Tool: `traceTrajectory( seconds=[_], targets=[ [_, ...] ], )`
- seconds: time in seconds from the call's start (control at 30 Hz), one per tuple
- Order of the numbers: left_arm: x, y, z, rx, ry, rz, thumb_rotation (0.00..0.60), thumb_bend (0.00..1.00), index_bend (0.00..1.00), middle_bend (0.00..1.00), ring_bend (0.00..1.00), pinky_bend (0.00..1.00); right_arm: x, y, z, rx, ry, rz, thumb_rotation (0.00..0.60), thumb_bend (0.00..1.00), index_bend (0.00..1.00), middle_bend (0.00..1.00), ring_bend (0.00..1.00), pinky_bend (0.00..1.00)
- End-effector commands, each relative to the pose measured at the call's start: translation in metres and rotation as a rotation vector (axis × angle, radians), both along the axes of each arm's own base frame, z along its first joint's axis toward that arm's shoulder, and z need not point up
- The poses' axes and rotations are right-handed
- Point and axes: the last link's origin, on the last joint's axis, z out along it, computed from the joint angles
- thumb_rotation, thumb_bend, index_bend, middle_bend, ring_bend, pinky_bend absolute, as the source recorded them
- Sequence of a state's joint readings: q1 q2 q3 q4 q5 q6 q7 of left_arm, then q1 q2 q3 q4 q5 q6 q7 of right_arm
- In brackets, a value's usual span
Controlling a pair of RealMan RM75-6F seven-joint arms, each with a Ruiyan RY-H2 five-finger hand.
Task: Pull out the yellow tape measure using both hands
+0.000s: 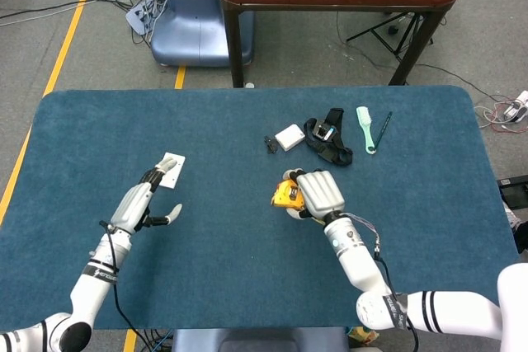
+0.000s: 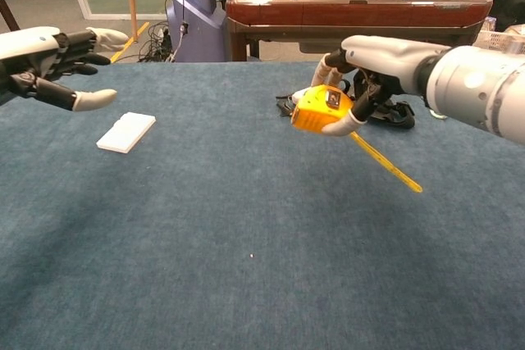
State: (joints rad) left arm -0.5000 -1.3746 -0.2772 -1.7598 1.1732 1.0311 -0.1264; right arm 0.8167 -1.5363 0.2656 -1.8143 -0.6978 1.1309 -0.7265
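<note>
My right hand (image 2: 373,59) (image 1: 318,193) grips the yellow tape measure (image 2: 317,110) (image 1: 286,194) and holds it up off the blue table. A short length of yellow tape blade (image 2: 385,162) hangs from the case, slanting down to the right. My left hand (image 2: 49,53) (image 1: 142,204) hovers over the left part of the table with its fingers spread and nothing in it. It is well apart from the tape measure.
A white flat box (image 2: 126,132) (image 1: 169,170) lies just beyond the left hand. Behind the right hand lie a small white box (image 1: 289,137), a black strap bundle (image 1: 327,139), a green brush (image 1: 365,128) and a pen (image 1: 384,127). A wooden table (image 2: 361,6) stands beyond the far edge.
</note>
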Motion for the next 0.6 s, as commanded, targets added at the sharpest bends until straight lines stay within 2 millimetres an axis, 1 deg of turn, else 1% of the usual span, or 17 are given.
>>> traceTrajectory(
  seconds=[0.03, 0.23, 0.37, 0.6],
  targets=[
    [0.008, 0.004, -0.009, -0.019, 0.0, -0.014, 0.6, 0.34, 0.0, 0.0, 0.0, 0.0, 0.014, -0.001, -0.005, -0.003, -0.026, -0.014, 0.6, 0.78, 0.66, 0.65, 0.59, 0.36],
    [0.023, 0.009, -0.028, -0.039, -0.023, -0.017, 0.6, 0.34, 0.0, 0.0, 0.0, 0.0, 0.032, -0.001, -0.018, 0.0, -0.05, -0.035, 0.6, 0.78, 0.66, 0.65, 0.6, 0.36],
    [0.027, 0.013, -0.039, -0.044, -0.037, -0.003, 0.6, 0.34, 0.0, 0.0, 0.0, 0.0, 0.041, -0.002, -0.027, 0.005, -0.061, -0.053, 0.6, 0.78, 0.66, 0.65, 0.61, 0.36],
    [0.035, 0.016, -0.052, -0.06, -0.067, 0.02, 0.6, 0.34, 0.0, 0.0, 0.0, 0.0, 0.048, -0.003, -0.041, 0.012, -0.074, -0.08, 0.6, 0.78, 0.66, 0.65, 0.61, 0.36]
  ],
)
